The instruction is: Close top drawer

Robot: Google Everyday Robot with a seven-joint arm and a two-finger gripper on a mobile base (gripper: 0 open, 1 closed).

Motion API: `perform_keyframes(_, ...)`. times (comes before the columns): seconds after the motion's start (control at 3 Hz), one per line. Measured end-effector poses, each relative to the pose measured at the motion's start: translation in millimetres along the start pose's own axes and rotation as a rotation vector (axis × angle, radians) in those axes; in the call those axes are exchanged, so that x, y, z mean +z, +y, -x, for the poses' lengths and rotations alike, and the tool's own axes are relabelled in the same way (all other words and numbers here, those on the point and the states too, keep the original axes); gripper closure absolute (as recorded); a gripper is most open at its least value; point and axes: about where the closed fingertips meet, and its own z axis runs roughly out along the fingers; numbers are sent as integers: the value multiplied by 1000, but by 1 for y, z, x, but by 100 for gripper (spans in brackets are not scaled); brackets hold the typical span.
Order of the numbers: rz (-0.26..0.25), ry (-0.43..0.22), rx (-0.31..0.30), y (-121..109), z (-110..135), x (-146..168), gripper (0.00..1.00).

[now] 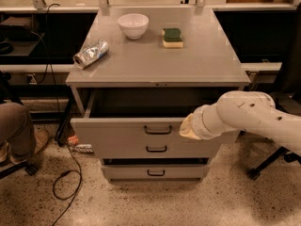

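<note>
The top drawer (117,134) is a grey metal drawer with a small black bar handle (157,129). It stands partly pulled out of the grey cabinet (155,69), and its dark inside shows under the cabinet top. My gripper (186,127) is at the tip of my white arm (244,114), which comes in from the right. It is pressed against the right part of the drawer's front panel, just right of the handle. The fingertips are in view.
On the cabinet top lie a white bowl (133,25), a green and yellow sponge (172,37) and a crumpled silver can (91,53). Two lower drawer fronts (156,172) sit below. A person's leg (16,126) and a floor cable (70,182) are left; a chair base (263,166) is right.
</note>
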Motion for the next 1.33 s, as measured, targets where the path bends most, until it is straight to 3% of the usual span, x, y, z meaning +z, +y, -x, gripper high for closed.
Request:
perform_keyframes(0.67,2,47,1,0,-18,3,100)
perform_keyframes(1.33,-39,168,37,-23,-88,16,100)
